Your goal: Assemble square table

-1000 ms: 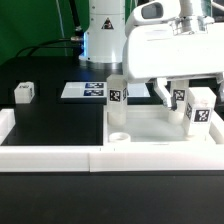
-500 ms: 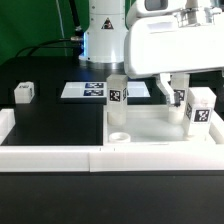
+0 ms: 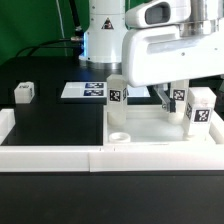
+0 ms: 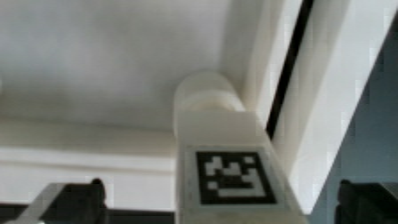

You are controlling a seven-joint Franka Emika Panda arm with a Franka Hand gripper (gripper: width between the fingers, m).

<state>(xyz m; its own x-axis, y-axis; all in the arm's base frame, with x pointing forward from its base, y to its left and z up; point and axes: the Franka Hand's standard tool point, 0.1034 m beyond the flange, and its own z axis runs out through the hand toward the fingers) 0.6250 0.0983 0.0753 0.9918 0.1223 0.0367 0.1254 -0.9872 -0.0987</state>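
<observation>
On the exterior view's left, a small white block leg (image 3: 24, 93) sits alone on the black counter (image 3: 55, 122), with the flat white marker board (image 3: 88, 91) near it. Next comes the large white square tray-like plastic tabletop (image 3: 160, 128), a second leg (image 3: 117, 90) upright at its far corner. Under the arm, the jaws stand wide apart either side of the rightmost leg (image 4: 228, 140), gripping nothing. A fourth leg (image 3: 202, 108) stands to its left.

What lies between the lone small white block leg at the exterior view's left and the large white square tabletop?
The thin flat white marker board, shown in the exterior view.

Smooth white plastic table top (image 3: 160, 128) and legs (image 3: 117, 90); matt black table (image 3: 55, 118).
</observation>
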